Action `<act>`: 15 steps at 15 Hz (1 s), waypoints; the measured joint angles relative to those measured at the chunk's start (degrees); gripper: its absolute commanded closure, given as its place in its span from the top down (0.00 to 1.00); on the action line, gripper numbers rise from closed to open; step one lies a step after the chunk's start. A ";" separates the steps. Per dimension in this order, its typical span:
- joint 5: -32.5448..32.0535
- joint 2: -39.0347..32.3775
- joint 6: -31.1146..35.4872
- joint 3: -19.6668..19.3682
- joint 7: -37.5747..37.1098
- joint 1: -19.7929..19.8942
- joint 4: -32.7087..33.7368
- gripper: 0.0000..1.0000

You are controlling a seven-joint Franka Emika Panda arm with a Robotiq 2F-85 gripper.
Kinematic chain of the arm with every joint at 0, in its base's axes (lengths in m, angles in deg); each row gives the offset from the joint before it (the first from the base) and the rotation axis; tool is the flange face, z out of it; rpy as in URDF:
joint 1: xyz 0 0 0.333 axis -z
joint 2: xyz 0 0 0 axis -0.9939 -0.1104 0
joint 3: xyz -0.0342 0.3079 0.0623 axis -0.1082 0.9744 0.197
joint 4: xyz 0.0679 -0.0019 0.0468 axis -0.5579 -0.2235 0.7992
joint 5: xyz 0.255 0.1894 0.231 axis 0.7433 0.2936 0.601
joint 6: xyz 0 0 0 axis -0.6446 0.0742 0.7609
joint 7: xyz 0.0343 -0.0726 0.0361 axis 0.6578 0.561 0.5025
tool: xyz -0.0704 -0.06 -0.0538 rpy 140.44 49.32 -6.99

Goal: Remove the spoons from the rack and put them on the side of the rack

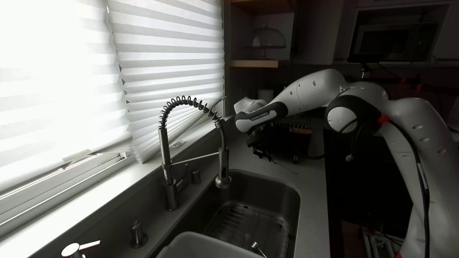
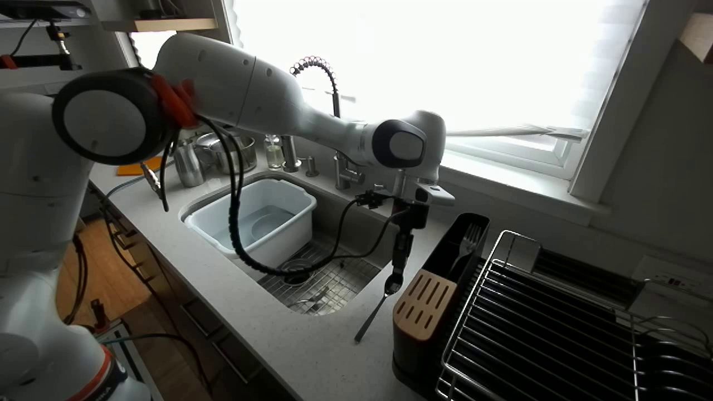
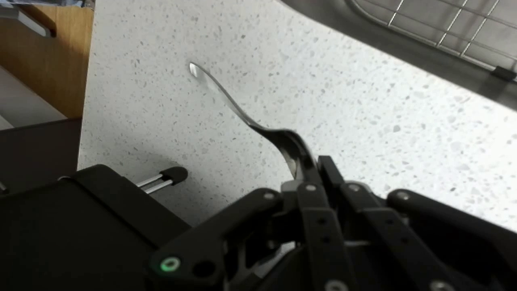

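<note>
My gripper (image 3: 321, 171) is shut on the bowl end of a metal spoon (image 3: 226, 95) in the wrist view. The handle slants away over the speckled counter; whether its tip touches the counter cannot be told. In an exterior view the gripper (image 2: 399, 270) points down beside the rack, with the spoon (image 2: 370, 319) below it over the counter strip between sink and rack. The black rack (image 2: 408, 356) has a slotted wooden top. A fork (image 2: 470, 240) leans in its open rear compartment. The rack's dark side (image 3: 101, 230) fills the lower left of the wrist view.
A wire dish rack (image 2: 535, 312) stands against the black rack. The sink (image 2: 356, 234) lies on the opposite side, with a pale tub (image 2: 284, 228) and loose utensils (image 2: 316, 299) on its grid. The tall coil faucet (image 1: 163, 143) and window wall stand behind.
</note>
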 measured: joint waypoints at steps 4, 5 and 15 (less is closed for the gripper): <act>-0.37 -0.30 0.00 -0.03 -0.40 0.00 0.13 0.04; -0.57 -0.41 -0.01 -0.06 -0.45 0.00 0.16 0.04; -0.96 -1.39 -0.20 -0.33 -1.32 0.05 0.90 0.07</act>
